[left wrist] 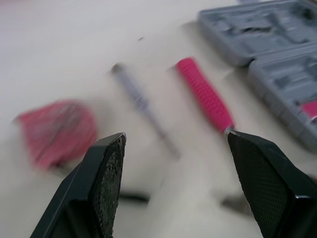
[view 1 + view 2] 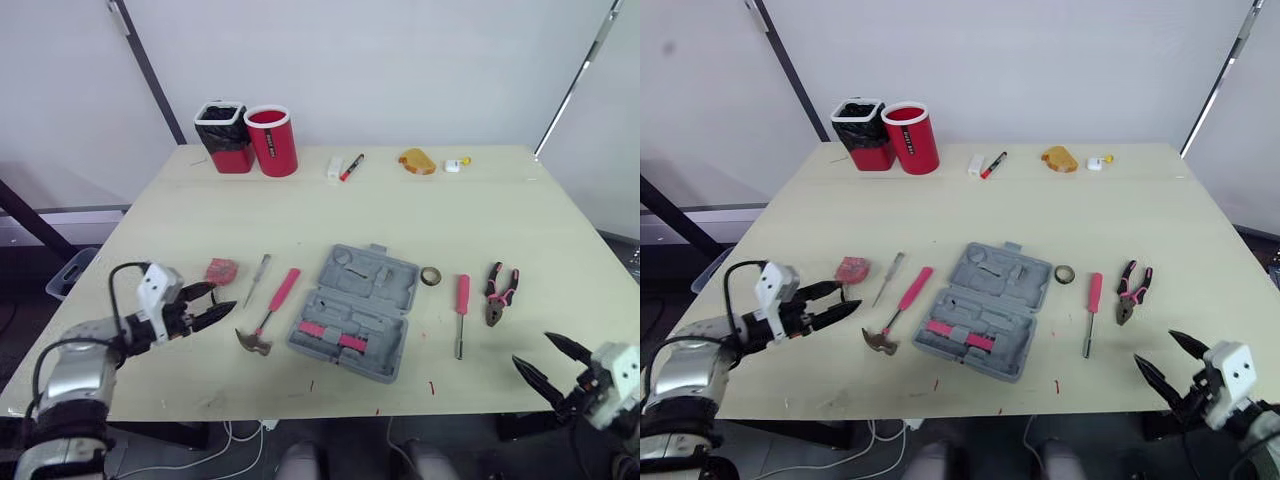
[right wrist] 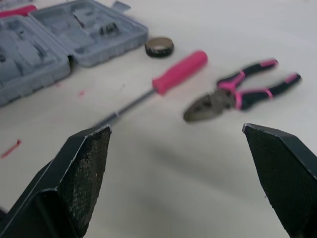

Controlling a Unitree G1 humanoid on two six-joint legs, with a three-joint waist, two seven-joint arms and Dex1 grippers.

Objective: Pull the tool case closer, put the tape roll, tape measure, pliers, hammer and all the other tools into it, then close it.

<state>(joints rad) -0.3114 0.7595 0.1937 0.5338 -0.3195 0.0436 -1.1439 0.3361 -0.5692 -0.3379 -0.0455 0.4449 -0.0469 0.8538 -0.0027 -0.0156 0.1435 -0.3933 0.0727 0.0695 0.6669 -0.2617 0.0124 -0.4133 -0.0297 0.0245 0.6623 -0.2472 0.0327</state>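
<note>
Hammer (image 2: 268, 315), pliers (image 2: 499, 292), tape roll (image 2: 431, 276), tape measure (image 2: 220, 271) lie outside open tool case (image 2: 355, 310); left gripper (image 2: 225, 297) part open, right gripper (image 2: 531, 348) open, both empty.

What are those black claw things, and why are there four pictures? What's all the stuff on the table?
It's a robot with two arms. The black claws are its grippers, like hands with two fingers each. The two wide pictures come from cameras in its head, looking down at the table. The two close-up pictures come from cameras on its wrists, peeking out between the fingers.

The left gripper is partly open, the right gripper is open, and both hold nothing.

In the middle lies an open gray tool case. On its left are a hammer, a thin screwdriver and a red tape measure. On its right are a tape roll, a pink screwdriver and pliers.
</note>
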